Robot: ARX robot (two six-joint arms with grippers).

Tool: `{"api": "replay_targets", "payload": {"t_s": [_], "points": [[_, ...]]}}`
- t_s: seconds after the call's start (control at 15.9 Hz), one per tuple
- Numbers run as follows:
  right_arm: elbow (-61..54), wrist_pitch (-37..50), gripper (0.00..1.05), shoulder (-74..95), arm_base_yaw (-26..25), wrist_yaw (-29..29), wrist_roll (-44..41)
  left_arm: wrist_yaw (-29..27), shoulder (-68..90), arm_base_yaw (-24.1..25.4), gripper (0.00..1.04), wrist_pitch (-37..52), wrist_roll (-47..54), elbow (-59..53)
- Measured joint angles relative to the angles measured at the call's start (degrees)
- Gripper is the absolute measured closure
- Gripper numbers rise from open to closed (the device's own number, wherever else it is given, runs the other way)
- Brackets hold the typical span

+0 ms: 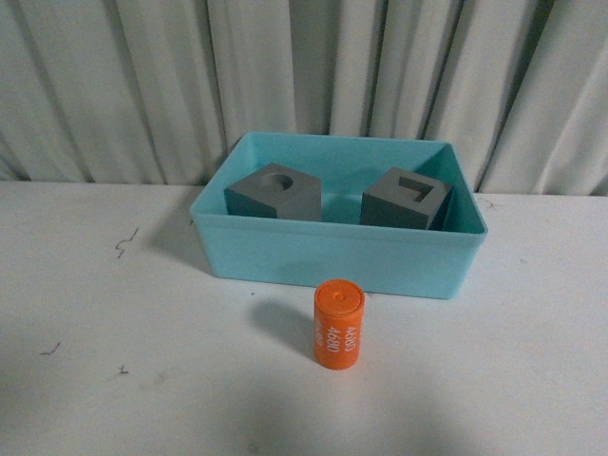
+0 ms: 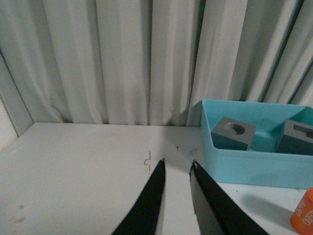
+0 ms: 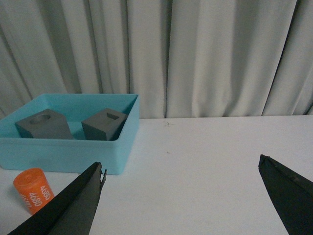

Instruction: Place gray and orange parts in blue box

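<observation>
The blue box (image 1: pixel 332 258) stands at the back middle of the white table. Inside it sit two gray cubes, one with a round recess (image 1: pixel 274 193) on the left and one with a rectangular recess (image 1: pixel 406 200) on the right. The orange cylinder (image 1: pixel 338 324) with white digits stands upright on the table just in front of the box. Neither arm shows in the front view. My left gripper (image 2: pixel 178 162) is shut and empty, over bare table left of the box (image 2: pixel 254 164). My right gripper (image 3: pixel 182 163) is open and empty, to the right of the box (image 3: pixel 63 154) and the cylinder (image 3: pixel 34 190).
A pale pleated curtain (image 1: pixel 304 76) hangs right behind the table. Small dark marks (image 1: pixel 125 243) dot the white tabletop on the left. Bare table surface (image 3: pixel 210 147) lies to the right of the box.
</observation>
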Motion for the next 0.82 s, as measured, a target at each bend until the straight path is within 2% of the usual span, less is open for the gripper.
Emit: {"api": "replay_targets", "payload": {"t_s": [0.13,0.25,0.31,0.38,0.57,0.76,0.82], "points": [[0.00,0.00,0.06,0.00,0.00,0.00,0.00,-1.66,-1.92,-1.68,1.03,-1.25,-0.09,-1.11],[0.00,0.02,0.06,0.00,0.00,0.00,0.00,-5.40,-5.11,-4.48,1.03,-3.13,0.13,-2.03],[0.00,-0.04,0.06,0.00,0.00,0.04,0.00,-9.46,-6.67,-9.40,1.03,-4.02,0.13,-2.34],[0.00,-0.02,0.06,0.00,0.00,0.00,0.00,-9.18,-7.72,-10.60,1.03,-4.72,0.24,-2.69],[0.00,-0.02,0.06,0.00,0.00,0.00,0.00,-10.25,-11.17,-9.94,1.03,-5.40,0.22,-4.94],[0.00,0.00,0.06,0.00,0.00,0.00,0.00,-10.23,-15.08,-9.99,1.03,-9.73,0.22,-4.94],[0.00,-0.02,0.06,0.00,0.00,0.02,0.02,-10.03,-21.09,-9.99,1.03,-18.67,0.24,-4.90]]}}
